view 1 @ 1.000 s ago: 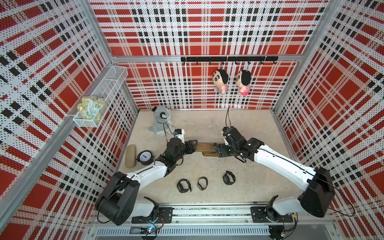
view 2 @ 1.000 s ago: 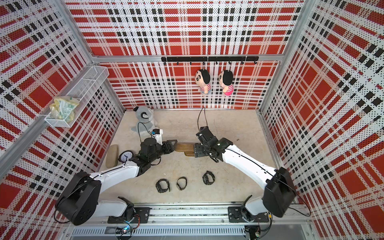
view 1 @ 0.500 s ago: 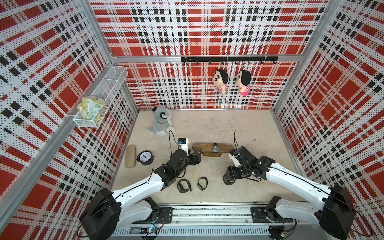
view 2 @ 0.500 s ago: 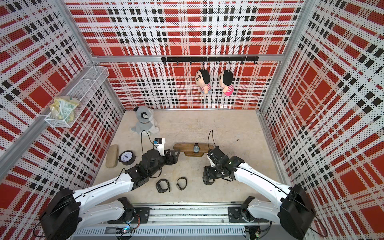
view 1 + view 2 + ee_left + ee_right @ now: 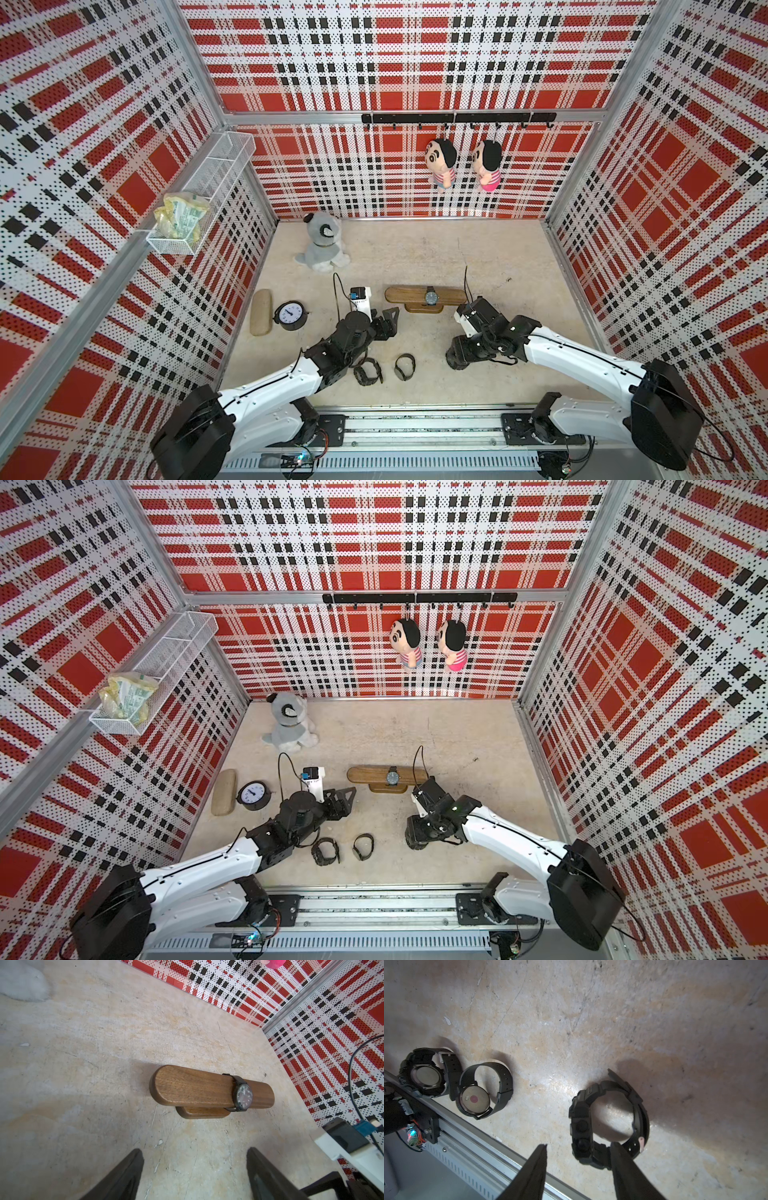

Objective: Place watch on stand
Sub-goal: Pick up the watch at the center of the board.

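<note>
The brown T-shaped stand (image 5: 405, 296) (image 5: 368, 776) (image 5: 191, 1088) stands mid-table, and a black watch (image 5: 430, 296) (image 5: 392, 776) (image 5: 243, 1095) is strapped round its bar. My left gripper (image 5: 390, 322) (image 5: 193, 1153) hovers open in front of the stand's left end, with nothing in it. My right gripper (image 5: 456, 360) (image 5: 579, 1145) points down near the front. It is open and straddles the case side of a chunky black watch (image 5: 608, 1122) lying on the table, with one finger against the strap. The top views hide this watch under the gripper.
Two more black watches (image 5: 368, 372) (image 5: 404, 365) lie between the arms near the front rail (image 5: 415, 428). A beige oblong case (image 5: 261, 311) and a small clock (image 5: 291, 316) sit at the left, and a grey plush dog (image 5: 322, 243) at the back. Two dolls (image 5: 440, 164) hang on the rear wall.
Both grippers have pulled back from the stand, leaving a watch on its bar. The right gripper dropped over the rightmost loose watch and its jaws are narrowing. The left jaws opened wider.
</note>
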`<state>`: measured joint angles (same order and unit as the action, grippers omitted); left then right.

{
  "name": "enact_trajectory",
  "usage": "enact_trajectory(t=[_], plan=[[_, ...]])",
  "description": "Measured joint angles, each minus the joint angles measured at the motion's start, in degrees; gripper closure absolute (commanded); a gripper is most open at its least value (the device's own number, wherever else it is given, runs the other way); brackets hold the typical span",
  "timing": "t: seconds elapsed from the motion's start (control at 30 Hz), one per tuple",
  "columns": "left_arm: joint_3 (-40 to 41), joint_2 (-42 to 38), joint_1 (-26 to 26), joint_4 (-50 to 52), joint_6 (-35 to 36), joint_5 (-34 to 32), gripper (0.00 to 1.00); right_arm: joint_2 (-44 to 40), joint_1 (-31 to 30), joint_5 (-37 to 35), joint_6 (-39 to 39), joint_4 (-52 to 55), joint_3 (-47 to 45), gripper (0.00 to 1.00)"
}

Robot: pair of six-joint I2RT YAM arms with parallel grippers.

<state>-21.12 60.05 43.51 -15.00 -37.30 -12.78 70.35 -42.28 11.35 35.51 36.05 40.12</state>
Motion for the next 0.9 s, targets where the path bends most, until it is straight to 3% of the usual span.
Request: enact_trajectory(t=[0.67,0.8,0.9], plan=[[0.63,2.8,0.02,-3.89,-0.61,1.9,0.18,5.6,-1.05,-3.58,-0.7,-2.25,0.02,0.68],[0.5,4.0,0.04,-4.02,-0.11,2.62,0.18,5.88,-1.18,-4.26,-0.68,-2.93,0.02,0.76],[0.22,5.07,0.04,-4.28,0.31,3.45,0.18,5.97,-1.18,-5.01,-0.57,-2.91,0.17,0.89]])
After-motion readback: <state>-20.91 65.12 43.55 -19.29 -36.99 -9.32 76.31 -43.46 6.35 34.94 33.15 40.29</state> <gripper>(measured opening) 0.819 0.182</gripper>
